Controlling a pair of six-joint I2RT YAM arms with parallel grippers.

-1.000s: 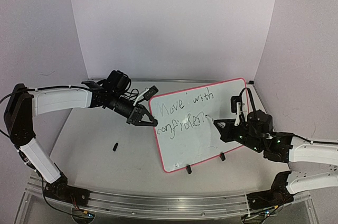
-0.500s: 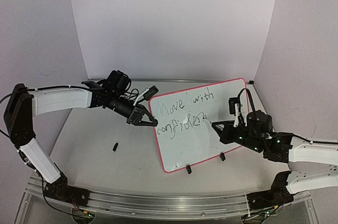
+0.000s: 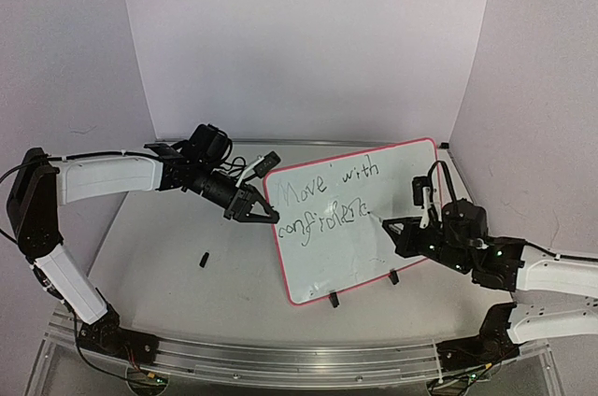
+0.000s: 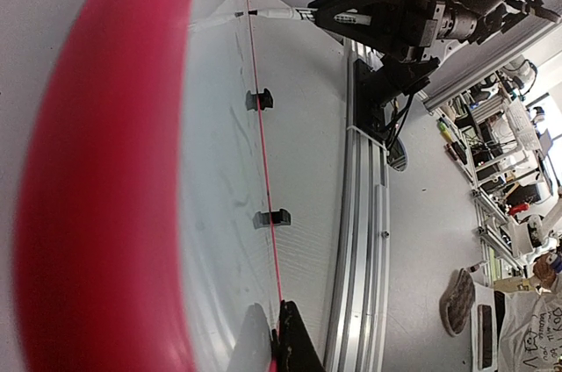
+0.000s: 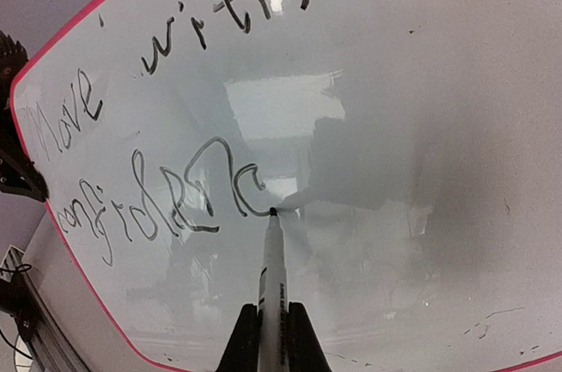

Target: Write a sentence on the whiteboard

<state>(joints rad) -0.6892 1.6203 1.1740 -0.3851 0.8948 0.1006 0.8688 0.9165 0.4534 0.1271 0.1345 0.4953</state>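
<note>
The whiteboard (image 3: 360,251) stands tilted on its black clip feet (image 3: 334,300), pink-red rim (image 4: 105,179) all round. The sentence (image 3: 327,189) runs in two slanted rows, "Move with" (image 5: 66,113) above a scrawled second word (image 5: 167,201). At the board's left edge, my left gripper (image 3: 265,216) is shut on the rim, fingertips (image 4: 290,341) pinching it. My right gripper (image 3: 397,228) is shut on a white marker (image 5: 274,271). The marker's black tip touches the board at the end of the second row. The right gripper (image 4: 369,12) also shows in the left wrist view.
A small black cap-like piece (image 3: 203,259) lies on the table left of the board. A metal rail (image 3: 280,354) runs along the near edge by the arm bases. White backdrop walls close in the back and sides.
My right gripper has shifted slightly right with the marker, and the last letter of the second row has gained a stroke. The left arm and the board have not moved.
</note>
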